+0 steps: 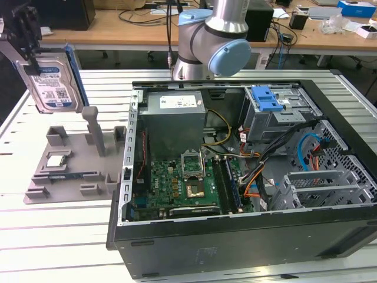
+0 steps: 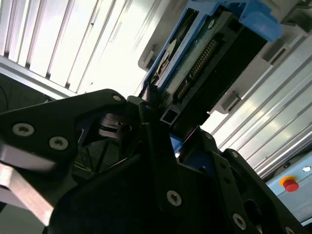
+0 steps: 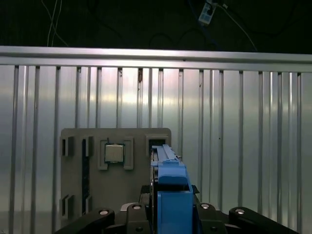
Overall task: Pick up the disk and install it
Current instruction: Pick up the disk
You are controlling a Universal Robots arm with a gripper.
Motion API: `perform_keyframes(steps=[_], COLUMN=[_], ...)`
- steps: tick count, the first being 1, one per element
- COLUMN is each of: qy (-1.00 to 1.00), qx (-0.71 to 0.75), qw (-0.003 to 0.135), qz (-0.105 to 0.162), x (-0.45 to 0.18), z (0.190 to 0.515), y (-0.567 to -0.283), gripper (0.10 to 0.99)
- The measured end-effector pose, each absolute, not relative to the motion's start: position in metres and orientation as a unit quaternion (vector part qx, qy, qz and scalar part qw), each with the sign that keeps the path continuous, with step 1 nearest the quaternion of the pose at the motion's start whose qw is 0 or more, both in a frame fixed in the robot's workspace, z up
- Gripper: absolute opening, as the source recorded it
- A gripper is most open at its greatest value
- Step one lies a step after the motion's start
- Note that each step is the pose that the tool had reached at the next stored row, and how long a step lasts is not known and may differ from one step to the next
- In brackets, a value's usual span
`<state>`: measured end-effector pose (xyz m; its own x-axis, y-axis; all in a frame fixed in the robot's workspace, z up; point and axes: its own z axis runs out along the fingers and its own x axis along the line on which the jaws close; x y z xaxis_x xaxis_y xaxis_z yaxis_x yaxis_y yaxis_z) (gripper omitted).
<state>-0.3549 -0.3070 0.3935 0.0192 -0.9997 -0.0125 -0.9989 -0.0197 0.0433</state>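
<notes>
The pick-up looks done. The gripper (image 1: 28, 56) is pinched onto the disk (image 1: 54, 82) and holds it upright in the air, clear of the grey holder tray (image 1: 65, 171) that lies below it on the slatted surface (image 1: 59, 236). So the step in hand is the carry towards the install.

By my reckoning, that calls for getting the disk across to the open computer case (image 1: 235, 247), well off to the side of the gripper towards the exterior view's right. There its frame has to line up squarely with the metal drive cage (image 1: 277, 112), since a tilted entry could jam.

The disk is a flat silver slab. It has a white and blue label on its broad face and a bright blue plastic frame along its edges. In the second wrist view its connector end (image 2: 204, 58) points towards the gripper.
</notes>
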Motion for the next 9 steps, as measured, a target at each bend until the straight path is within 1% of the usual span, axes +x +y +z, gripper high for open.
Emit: perform_keyframes(steps=[9], qy=[-0.7], qx=[0.714], qw=[0.011], qz=[-0.02], x=[-0.355], z=[0.422], y=[-0.306], gripper=[0.369])
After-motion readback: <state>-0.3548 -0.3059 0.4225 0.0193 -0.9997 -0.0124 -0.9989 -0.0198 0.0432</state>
